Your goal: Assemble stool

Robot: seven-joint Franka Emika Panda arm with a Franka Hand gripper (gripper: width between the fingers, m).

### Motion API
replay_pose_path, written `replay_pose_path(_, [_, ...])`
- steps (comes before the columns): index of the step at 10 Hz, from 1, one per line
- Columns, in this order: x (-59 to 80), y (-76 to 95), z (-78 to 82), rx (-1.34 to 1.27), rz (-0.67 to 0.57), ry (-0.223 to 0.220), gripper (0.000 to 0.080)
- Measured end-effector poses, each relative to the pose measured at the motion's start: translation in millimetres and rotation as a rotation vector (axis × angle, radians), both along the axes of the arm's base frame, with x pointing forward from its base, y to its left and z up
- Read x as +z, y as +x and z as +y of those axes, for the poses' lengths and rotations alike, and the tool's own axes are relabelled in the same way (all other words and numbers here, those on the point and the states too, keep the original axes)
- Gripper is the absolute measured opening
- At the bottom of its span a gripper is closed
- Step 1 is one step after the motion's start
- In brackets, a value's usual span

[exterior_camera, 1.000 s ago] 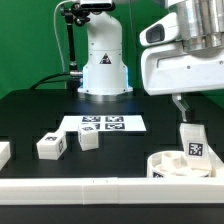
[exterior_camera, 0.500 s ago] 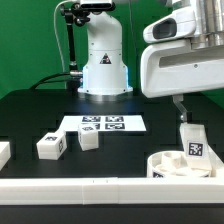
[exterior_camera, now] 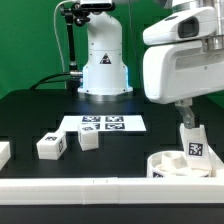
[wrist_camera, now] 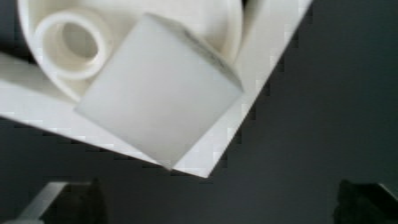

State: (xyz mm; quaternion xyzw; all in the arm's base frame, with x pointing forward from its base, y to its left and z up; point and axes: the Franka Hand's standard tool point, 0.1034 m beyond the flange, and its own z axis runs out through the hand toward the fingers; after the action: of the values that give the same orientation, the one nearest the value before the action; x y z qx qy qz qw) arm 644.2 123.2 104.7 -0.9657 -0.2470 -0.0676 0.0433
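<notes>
The round white seat (exterior_camera: pixel 168 166) lies at the exterior view's right front. One white leg block (exterior_camera: pixel 191 142) with a marker tag stands upright in it. My gripper (exterior_camera: pixel 182 110) hangs just above that leg, with one finger in plain view. In the wrist view the leg's end face (wrist_camera: pixel 169 95) and the seat's round socket (wrist_camera: pixel 71 45) lie below. The gripper (wrist_camera: pixel 210 205) is open and empty, with its dark fingertips (wrist_camera: pixel 54 200) far apart. Two more leg blocks (exterior_camera: pixel 51 146) (exterior_camera: pixel 88 139) lie on the black table at the left.
The marker board (exterior_camera: pixel 103 124) lies flat at the table's middle back. A long white rail (exterior_camera: pixel 80 190) runs along the front edge. Another white piece (exterior_camera: pixel 4 152) sits at the far left. The robot base (exterior_camera: pixel 103 70) stands behind.
The wrist has turned in place above the upright leg. The leg, the seat and the loose blocks have not moved.
</notes>
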Motion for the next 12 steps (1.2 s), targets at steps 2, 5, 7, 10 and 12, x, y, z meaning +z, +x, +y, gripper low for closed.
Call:
replay_pose_path(2, [0.0,0.4,-2.2,0.099,-0.012,-0.014,0.0649])
replay_pose_path(5, [-0.6,1.0,-6.6,0.281,-0.033,-0.054,0.0649])
replay_pose_path(7, [-8.2,-5.1,-10.8,0.455,-0.042,-0.090,0.0649])
replay_pose_path(10, [-16.8,-11.6,-18.6,0.635,-0.047,-0.120,0.0649])
replay_pose_path(12, [-24.9,-13.7,-19.5,0.622,-0.050,-0.122,0.0649])
